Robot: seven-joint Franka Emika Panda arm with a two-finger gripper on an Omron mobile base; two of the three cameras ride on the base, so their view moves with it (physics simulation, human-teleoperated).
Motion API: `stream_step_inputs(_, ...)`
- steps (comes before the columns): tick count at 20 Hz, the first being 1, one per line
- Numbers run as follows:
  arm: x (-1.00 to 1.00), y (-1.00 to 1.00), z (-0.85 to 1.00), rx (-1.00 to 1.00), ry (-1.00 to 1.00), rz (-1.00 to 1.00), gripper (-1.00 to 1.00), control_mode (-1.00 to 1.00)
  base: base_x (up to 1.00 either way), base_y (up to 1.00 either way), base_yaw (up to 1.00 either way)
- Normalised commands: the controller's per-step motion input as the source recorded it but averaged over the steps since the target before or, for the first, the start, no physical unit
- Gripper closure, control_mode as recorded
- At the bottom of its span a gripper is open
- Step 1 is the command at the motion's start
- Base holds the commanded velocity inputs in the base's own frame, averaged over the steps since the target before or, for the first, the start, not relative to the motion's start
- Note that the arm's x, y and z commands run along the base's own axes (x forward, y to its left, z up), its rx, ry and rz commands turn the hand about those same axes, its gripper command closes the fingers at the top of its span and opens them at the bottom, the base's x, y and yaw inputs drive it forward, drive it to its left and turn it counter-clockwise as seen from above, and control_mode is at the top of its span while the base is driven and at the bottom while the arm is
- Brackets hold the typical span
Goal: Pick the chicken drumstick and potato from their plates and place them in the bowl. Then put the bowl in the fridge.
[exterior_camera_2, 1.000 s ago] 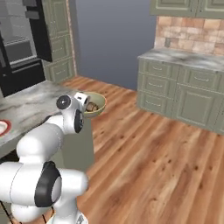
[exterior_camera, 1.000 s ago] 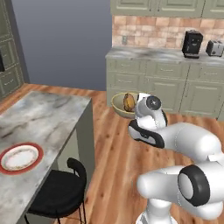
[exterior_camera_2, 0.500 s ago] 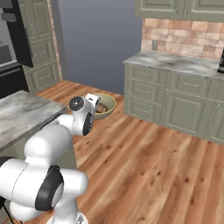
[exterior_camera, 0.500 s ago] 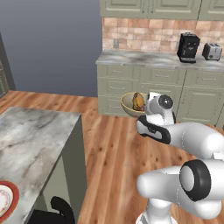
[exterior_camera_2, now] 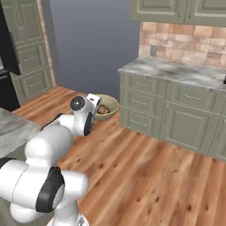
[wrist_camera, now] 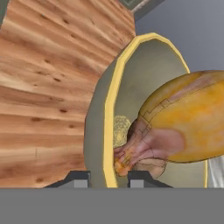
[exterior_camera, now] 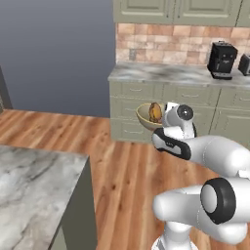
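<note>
Jaws astride bowl (wrist_camera: 109,131) rim — aloft.

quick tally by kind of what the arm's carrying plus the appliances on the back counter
bowl: 1, held by the gripper
chicken drumstick: 1, in the bowl
potato: 1, in the bowl
coffee machine: 1, black, on the counter
toaster: 1, at the picture's right edge
total: 5
</note>
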Motion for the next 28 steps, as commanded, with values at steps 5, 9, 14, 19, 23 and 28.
stream_step_inputs(5, 0.00, 0.00, 0.00, 0.00, 0.00, 0.00, 1.00, 1.00, 0.94, 0.12, 0.06)
stream_step_inputs(9, 0.00, 0.00, 0.00, 0.00, 0.00, 0.00, 1.00, 1.00, 0.94, 0.09, 0.12)
stream_step_inputs(14, 0.00, 0.00, 0.00, 0.00, 0.00, 0.00, 1.00, 1.00, 0.94, 0.01, 0.21)
stream_step_inputs(19, 0.00, 0.00, 0.00, 0.00, 0.00, 0.00, 1.00, 1.00, 0.93, 0.00, 0.28)
stream_step_inputs(23, 0.00, 0.00, 0.00, 0.00, 0.00, 0.00, 1.00, 1.00, 0.86, 0.00, 0.37)
stream_step_inputs(28, 0.00, 0.00, 0.00, 0.00, 0.00, 0.00, 1.00, 1.00, 0.78, 0.00, 0.47)
